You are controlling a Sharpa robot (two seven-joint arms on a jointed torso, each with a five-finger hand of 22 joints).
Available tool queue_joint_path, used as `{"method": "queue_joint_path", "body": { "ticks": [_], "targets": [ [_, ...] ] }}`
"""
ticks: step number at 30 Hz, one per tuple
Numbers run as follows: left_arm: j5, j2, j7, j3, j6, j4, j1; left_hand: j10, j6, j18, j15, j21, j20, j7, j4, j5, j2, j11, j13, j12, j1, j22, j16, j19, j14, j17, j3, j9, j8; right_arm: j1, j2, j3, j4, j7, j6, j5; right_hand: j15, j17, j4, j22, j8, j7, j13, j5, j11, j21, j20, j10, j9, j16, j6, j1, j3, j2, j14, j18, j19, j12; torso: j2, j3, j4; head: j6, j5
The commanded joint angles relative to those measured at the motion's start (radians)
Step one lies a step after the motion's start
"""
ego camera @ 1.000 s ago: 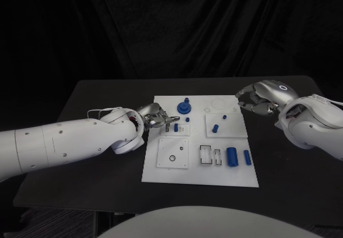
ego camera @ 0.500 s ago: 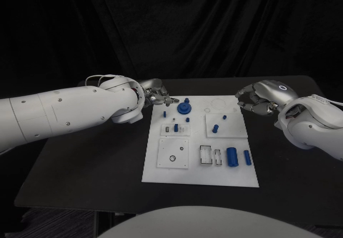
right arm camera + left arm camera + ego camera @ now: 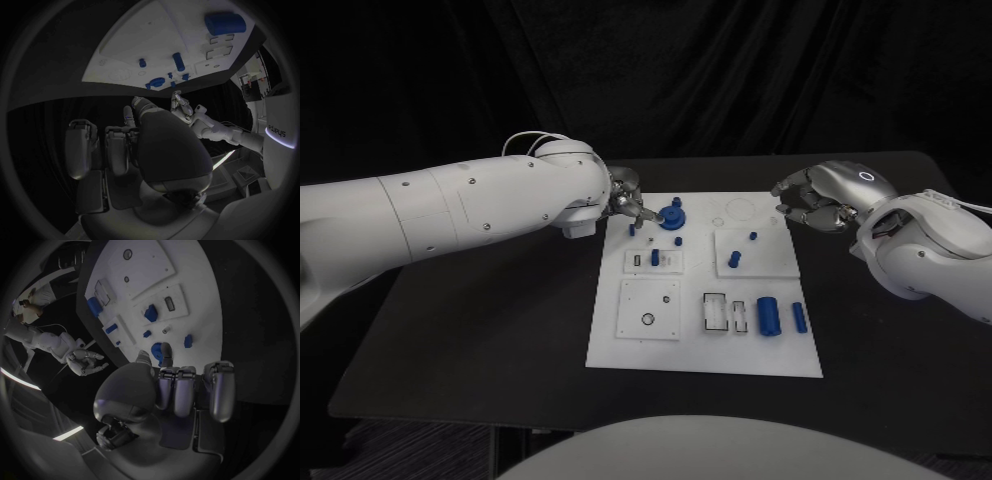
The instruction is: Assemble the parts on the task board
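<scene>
- The board (image 3: 704, 290) lies in the middle of the black table (image 3: 473, 330); blue parts stand or lie across it.
- In the head view the left hand (image 3: 626, 200) sits at the board's far left corner, just beside the blue knob (image 3: 672, 214). Whether it touches the knob cannot be told there.
- The left wrist view shows more: all the fingers (image 3: 181, 390) but one are curled down over the palm, that one and the thumb tip reaching toward the knob (image 3: 164, 352). Nothing is seen in the grasp, so the hand reads as clenched on nothing.
- The right hand (image 3: 822, 198) hovers off the board's far right corner, over the table. In the right wrist view its fingers (image 3: 78, 145) hang curled and bare, clenched around nothing.
- The head view shows the near row: a large cylinder (image 3: 767, 316), a slimmer peg (image 3: 799, 318) beside it, and a square plate with a ring (image 3: 648, 319).
- The right wrist view shows that cylinder (image 3: 224, 22) at the board's far end, and the left hand (image 3: 186, 111) beyond the board edge.
- No writing on the board is readable.
</scene>
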Motion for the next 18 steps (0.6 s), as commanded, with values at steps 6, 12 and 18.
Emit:
{"method": "queue_joint_path", "body": {
  "ticks": [6,12,18],
  "targets": [
    [0.004,0.048,-0.103,0.001,0.187,-0.028,0.003,0.111,0.022,0.007,0.001,0.002,0.004,-0.002,-0.002,-0.011,-0.020,-0.002,0.259,0.003,-0.012,0.190,0.003,0.020,0.104,0.263,-0.009,-0.016,-0.011,-0.002,0.000,0.001,0.002,-0.008,-0.016,-0.003,-0.005,0.250,0.002,0.216,-0.006,-0.001,0.238,0.007,-0.001,-0.004,-0.006,0.077,-0.002,-0.004,0.006,-0.005,0.003,0.002,0.100,0.012,0.029,-0.005,0.004,-0.0059,-0.0045,0.000,0.006],
    [0.004,0.068,-0.120,0.001,0.218,-0.038,0.001,0.111,0.032,0.007,0.000,0.001,0.002,-0.003,-0.006,-0.007,-0.021,-0.003,0.259,0.003,-0.017,0.191,0.003,0.020,0.104,0.263,-0.006,-0.045,-0.027,-0.002,0.001,0.001,0.003,-0.006,-0.017,-0.003,-0.005,0.250,0.002,0.216,-0.006,-0.001,0.238,0.007,-0.001,-0.004,-0.006,0.077,-0.002,-0.004,0.006,-0.005,0.003,0.002,0.100,0.012,0.029,-0.005,0.001,-0.0072,-0.0055,0.000,0.007],
    [0.004,0.084,-0.127,0.001,0.233,-0.043,-0.003,0.111,0.042,0.007,-0.001,0.000,0.002,-0.003,-0.008,0.007,-0.018,-0.004,0.259,0.003,-0.019,0.191,0.003,0.020,0.104,0.263,0.000,-0.069,-0.038,-0.002,0.001,0.001,0.003,-0.005,-0.017,-0.003,-0.005,0.250,0.002,0.216,-0.006,-0.001,0.238,0.007,-0.001,-0.004,-0.006,0.077,-0.002,-0.004,0.006,-0.005,0.003,0.002,0.100,0.012,0.029,-0.005,0.003,-0.0084,-0.0050,0.000,0.005]
  ]
}}
